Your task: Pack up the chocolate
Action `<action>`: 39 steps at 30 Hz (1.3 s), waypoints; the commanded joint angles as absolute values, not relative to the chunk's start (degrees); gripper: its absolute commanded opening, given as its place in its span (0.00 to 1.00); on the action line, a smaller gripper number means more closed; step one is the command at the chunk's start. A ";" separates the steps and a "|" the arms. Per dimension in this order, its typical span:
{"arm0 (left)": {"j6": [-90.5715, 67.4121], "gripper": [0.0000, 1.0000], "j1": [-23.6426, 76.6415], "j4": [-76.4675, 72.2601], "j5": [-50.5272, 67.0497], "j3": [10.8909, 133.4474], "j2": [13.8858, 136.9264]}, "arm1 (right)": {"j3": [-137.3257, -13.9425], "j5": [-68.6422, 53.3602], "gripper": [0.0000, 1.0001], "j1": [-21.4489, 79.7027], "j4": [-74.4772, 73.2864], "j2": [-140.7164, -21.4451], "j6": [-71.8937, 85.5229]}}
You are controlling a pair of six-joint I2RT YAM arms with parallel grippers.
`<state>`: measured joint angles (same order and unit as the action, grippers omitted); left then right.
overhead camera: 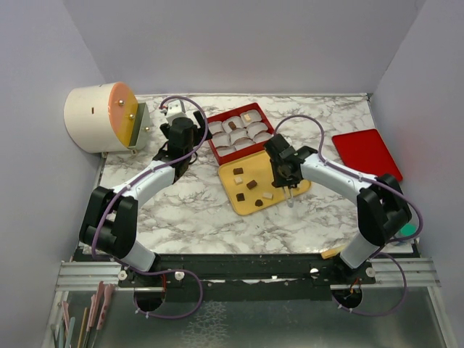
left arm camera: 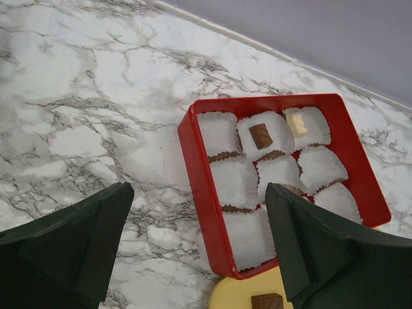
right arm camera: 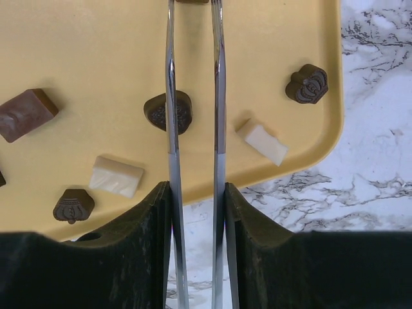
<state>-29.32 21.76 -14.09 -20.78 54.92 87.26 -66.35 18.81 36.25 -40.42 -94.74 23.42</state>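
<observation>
Several small dark and cream chocolate pieces lie on the flat yellow tray (overhead camera: 243,190), among them a brown oblong (right arm camera: 24,114), a cream block (right arm camera: 116,176) and a dark moulded piece (right arm camera: 306,82). My right gripper (right arm camera: 193,193) is over the tray (right arm camera: 96,51), shut on metal tweezers (right arm camera: 168,96). Their tips run off the top edge, where a bit of brown shows. The red box (overhead camera: 214,138) of white paper cups holds a brown piece (left arm camera: 260,135) and a cream piece (left arm camera: 297,123). My left gripper (left arm camera: 198,193) is open and empty above the table just left of the box.
A flat red lid (overhead camera: 366,152) lies at the right of the table. A white cylinder with an orange face (overhead camera: 98,116) stands at the back left, close behind the left arm. Grey walls close in the table on three sides.
</observation>
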 commanded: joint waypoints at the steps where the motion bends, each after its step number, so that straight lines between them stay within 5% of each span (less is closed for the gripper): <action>1: -29.05 0.94 21.53 -15.04 -20.45 54.58 87.48 | -69.08 20.81 0.16 36.08 -41.74 -92.26 22.41; 10: -28.77 0.94 21.53 -14.06 -21.47 55.13 86.72 | -72.28 18.72 0.00 36.04 -42.26 -91.54 20.52; 23: -27.69 0.94 20.92 -12.01 -23.27 56.83 84.86 | -86.57 12.24 0.00 36.22 -41.87 -97.86 15.09; 39: -27.95 0.94 18.70 -11.71 -22.42 58.36 84.21 | -114.10 3.16 0.00 36.65 -40.46 -121.31 7.60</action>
